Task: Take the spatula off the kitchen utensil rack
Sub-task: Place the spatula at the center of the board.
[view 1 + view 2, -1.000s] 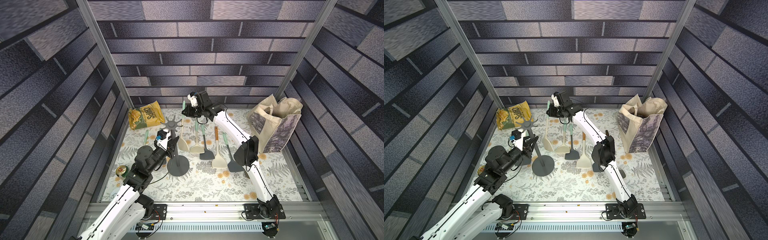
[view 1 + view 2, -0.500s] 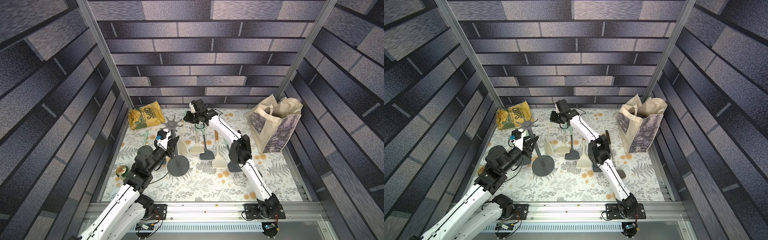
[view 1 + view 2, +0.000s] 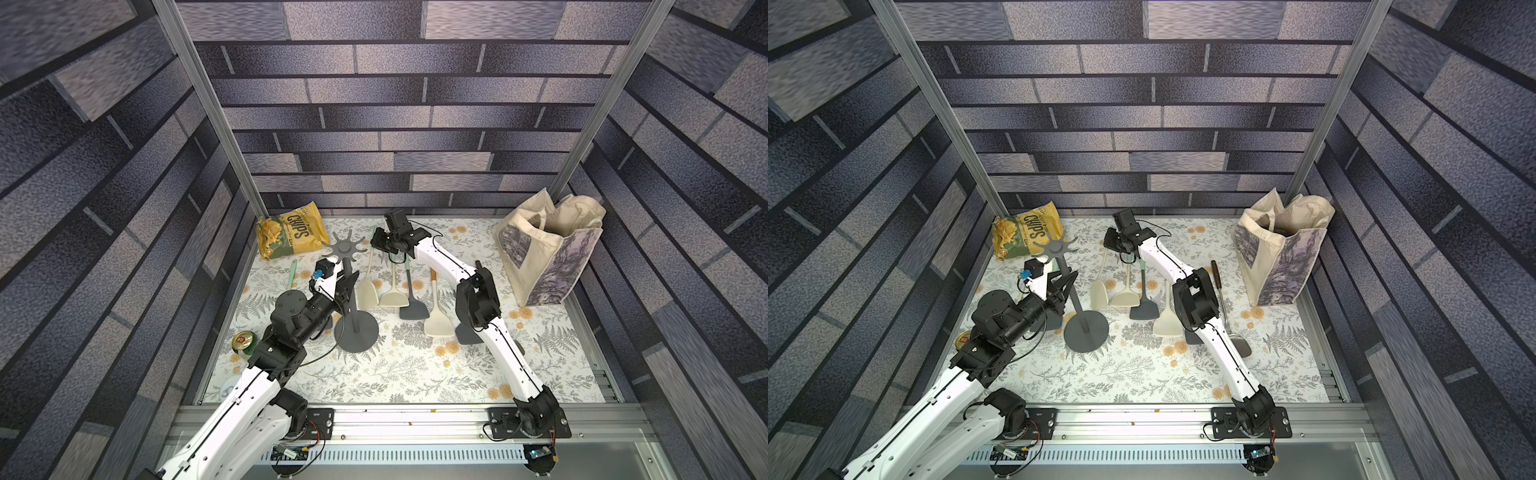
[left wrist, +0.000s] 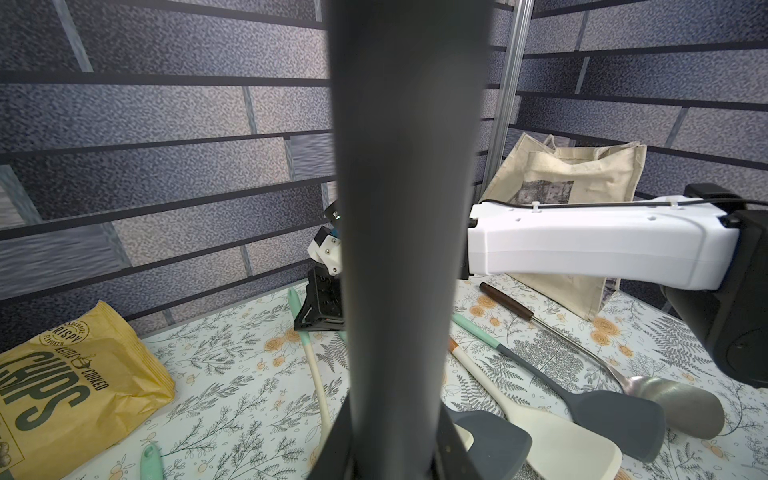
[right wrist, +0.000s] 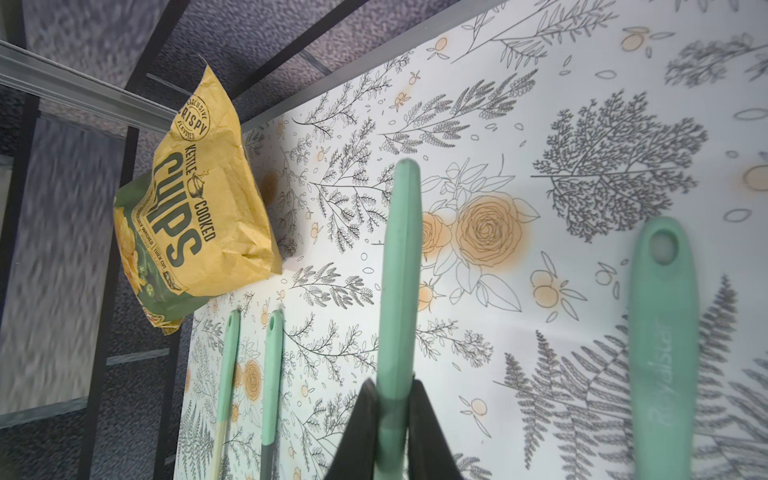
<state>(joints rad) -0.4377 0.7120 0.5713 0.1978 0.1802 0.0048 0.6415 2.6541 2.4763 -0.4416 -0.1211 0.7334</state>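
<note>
Standing upright on the floral mat (image 3: 415, 374), the rack (image 3: 356, 332) (image 3: 1086, 330) is dark grey, with a round flat base, a thin pole and a star of curved hooks on top. The left gripper (image 3: 349, 283) (image 3: 1068, 283) is clamped on the pole about halfway up.

The spatula (image 3: 368, 291) (image 3: 1099, 296) has a mint grip, a slim cream shaft and a squarish cream blade. Its long axis runs front to back. The grip end points toward the back wall, just beside the hooks and apart from them. The blade points toward the robot, on the pole's right. Whether the blade touches the mat I cannot tell. The right gripper (image 3: 380, 246) (image 3: 1113, 245) is closed on the mint grip.

Only the top views show hooks, base and blade together. In the left wrist view the rack (image 4: 407, 208) pole fills the middle, with the left gripper (image 4: 392, 461) hugging it from both sides. The spatula (image 4: 314, 374) shaft slopes down from the right gripper (image 4: 320, 307) and disappears behind the pole. The right wrist view shows what the arm hides from above: the right gripper (image 5: 392, 399) has its dark jaws pinching the spatula (image 5: 401, 270) grip, seen edge-on. It also shows three other mint handles (image 5: 665, 332) lying on the mat.
</note>
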